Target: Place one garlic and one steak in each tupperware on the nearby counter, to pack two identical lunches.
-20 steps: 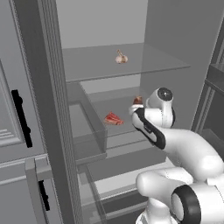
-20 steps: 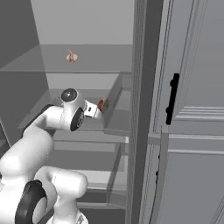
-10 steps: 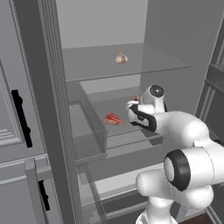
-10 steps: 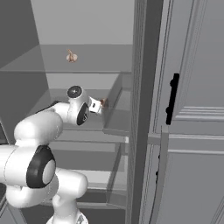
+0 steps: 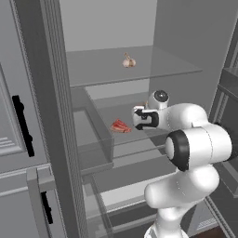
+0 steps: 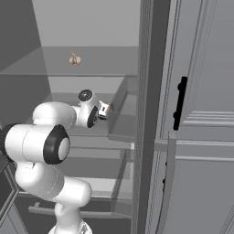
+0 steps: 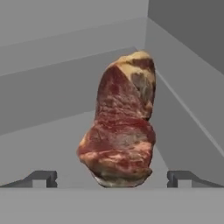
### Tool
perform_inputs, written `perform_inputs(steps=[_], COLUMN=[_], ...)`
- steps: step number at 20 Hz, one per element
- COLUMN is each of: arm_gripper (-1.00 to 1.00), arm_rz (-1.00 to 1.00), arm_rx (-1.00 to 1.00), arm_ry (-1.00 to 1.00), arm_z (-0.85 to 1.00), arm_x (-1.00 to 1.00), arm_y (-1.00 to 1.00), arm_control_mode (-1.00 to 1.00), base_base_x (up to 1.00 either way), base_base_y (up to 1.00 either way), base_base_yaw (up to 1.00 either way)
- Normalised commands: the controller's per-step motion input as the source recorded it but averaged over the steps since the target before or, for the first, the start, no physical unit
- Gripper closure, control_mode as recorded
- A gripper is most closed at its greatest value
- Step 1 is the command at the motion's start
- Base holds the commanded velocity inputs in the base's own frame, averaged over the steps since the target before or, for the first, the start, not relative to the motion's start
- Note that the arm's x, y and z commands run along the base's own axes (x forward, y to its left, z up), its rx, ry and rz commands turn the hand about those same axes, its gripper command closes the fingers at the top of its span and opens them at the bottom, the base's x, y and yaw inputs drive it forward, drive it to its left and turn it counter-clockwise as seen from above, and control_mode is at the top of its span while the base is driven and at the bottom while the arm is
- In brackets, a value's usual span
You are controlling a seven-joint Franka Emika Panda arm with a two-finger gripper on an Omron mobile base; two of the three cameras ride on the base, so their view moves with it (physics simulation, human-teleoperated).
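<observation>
I list: glass shelf (image 5: 158,65) above the hand; grey drawer (image 5: 95,135) below it; black-handled door (image 5: 9,139) off to its left.

Open refrigerator interior, grey walls. Upper glass shelf (image 5: 139,69): one garlic bulb (image 5: 128,61), pale, toward the back. Lower shelf (image 5: 118,139): one red steak (image 5: 121,126) lying flat, beside the grey drawer wall (image 5: 100,125) on its left. My gripper (image 5: 137,118) reaches in at this lower level, just right of that steak, apart from it; my fingers are spread wide open. Left foreground: grey cabinet door with black bar handle (image 5: 23,125).
</observation>
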Motion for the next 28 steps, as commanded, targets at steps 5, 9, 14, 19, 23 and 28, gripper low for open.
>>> perform_inputs(steps=[5,9,14,19,23,28], arm_gripper=[-1.0,-1.0,-1.0,-1.0,1.0,1.0], arm_rz=[0.0,-0.02,-0.05,-0.08,-0.11,-0.1], arm_rx=[0.0,0.0,-0.04,-0.06,-0.03,0.0], arm_ry=[0.02,0.04,0.05,0.05,0.07,0.03], arm_z=[-0.31,-0.33,-0.84,-0.94,-0.82,-0.55], arm_x=[0.59,0.33,-0.25,-0.48,-0.41,-0.09], arm_y=[-0.02,-0.03,0.0,0.0,0.03,0.02], arm_control_mode=[-1.0,-1.0,-1.0,-1.0,-1.0,-1.0], base_base_x=[0.0,0.0,0.0,0.0,0.0,0.0], base_base_y=[0.0,0.0,0.0,0.0,0.0,0.0], base_base_yaw=[0.0,0.0,0.0,0.0,0.0,0.0])
